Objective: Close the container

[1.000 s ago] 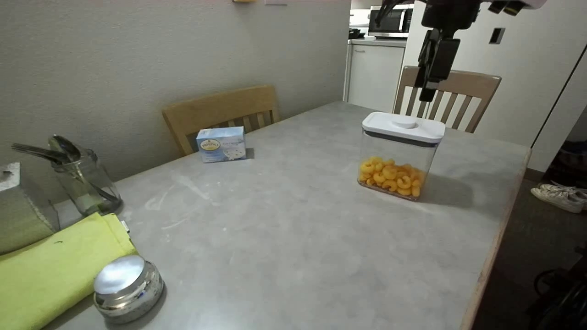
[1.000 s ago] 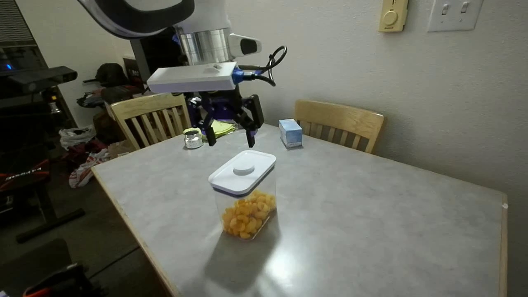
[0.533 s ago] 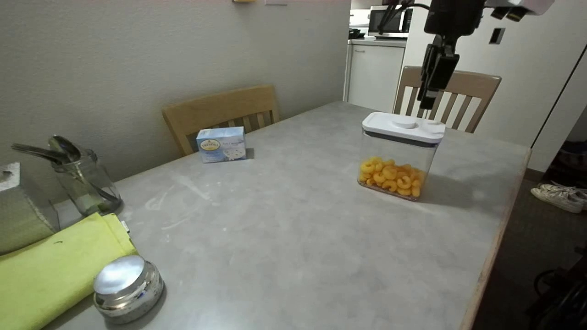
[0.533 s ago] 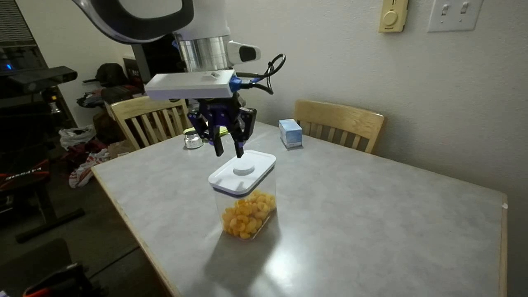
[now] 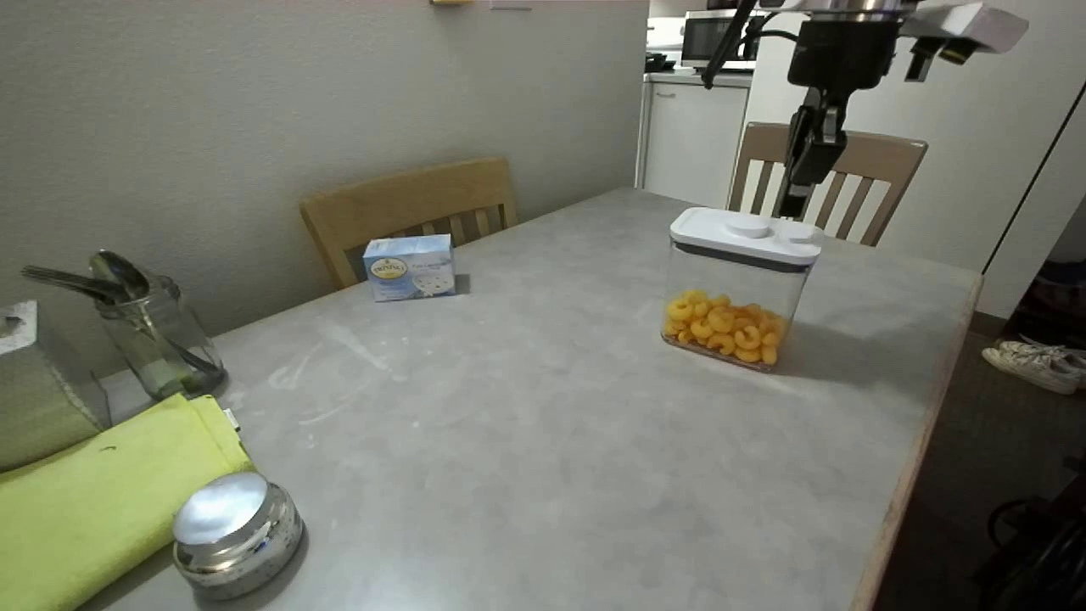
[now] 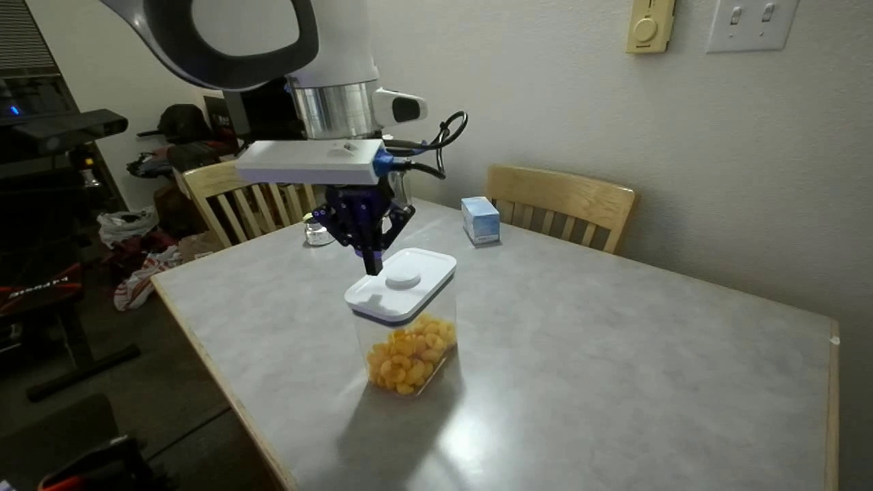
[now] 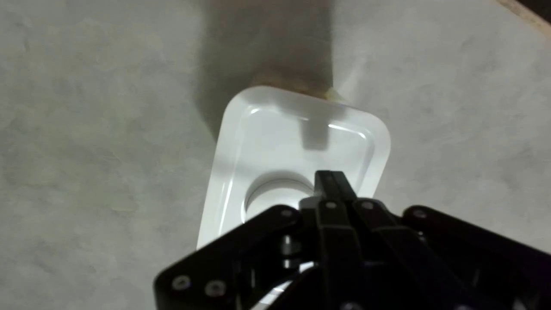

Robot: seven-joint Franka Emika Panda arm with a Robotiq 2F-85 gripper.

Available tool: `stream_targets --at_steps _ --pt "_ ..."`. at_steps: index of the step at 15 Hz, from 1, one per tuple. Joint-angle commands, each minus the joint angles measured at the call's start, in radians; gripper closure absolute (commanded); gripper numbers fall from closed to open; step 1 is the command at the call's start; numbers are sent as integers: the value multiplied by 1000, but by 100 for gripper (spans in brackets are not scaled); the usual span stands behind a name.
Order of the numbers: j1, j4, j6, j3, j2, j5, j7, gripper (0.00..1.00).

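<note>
Hanging over a clear tub (image 5: 736, 284), a robot hand (image 6: 372, 267) is clenched, its fingertips (image 7: 323, 184) pressed together and pointing down. The tub stands upright on a gray desk (image 5: 509, 458), orange pieces (image 5: 725, 327) filling its lower part. Across the tub's top lies a white lid (image 7: 275, 142), level, with a dark band (image 5: 738, 257) beneath it and a round button (image 7: 280, 200) raised at its middle. In the wrist view the fingertips show just beside the button; from where I stand, I cannot tell whether they touch the lid. Well apart from the tub, to its left in an exterior view, sits a blue carton (image 5: 411, 268). Farther off on that same side of the tub are a shiny tin (image 5: 233, 535), a folded yellow cloth (image 5: 110, 501) and a glass jar (image 5: 159, 352) holding cutlery (image 5: 123, 273). Behind the tub in that view stands a wooden chair (image 5: 874, 154); a second chair (image 5: 407, 199) stands to the tub's left, its back showing past the desk's edge.
</note>
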Motion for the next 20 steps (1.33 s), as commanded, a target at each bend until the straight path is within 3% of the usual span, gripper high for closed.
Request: stream_targets --at_steps 1,7,20 --pt "9 -19 61 -17 38 45 -30 100" --pt "0 -14 129 -2 72 169 -113 100" --pt "-1 27 130 -5 61 197 -181 100"
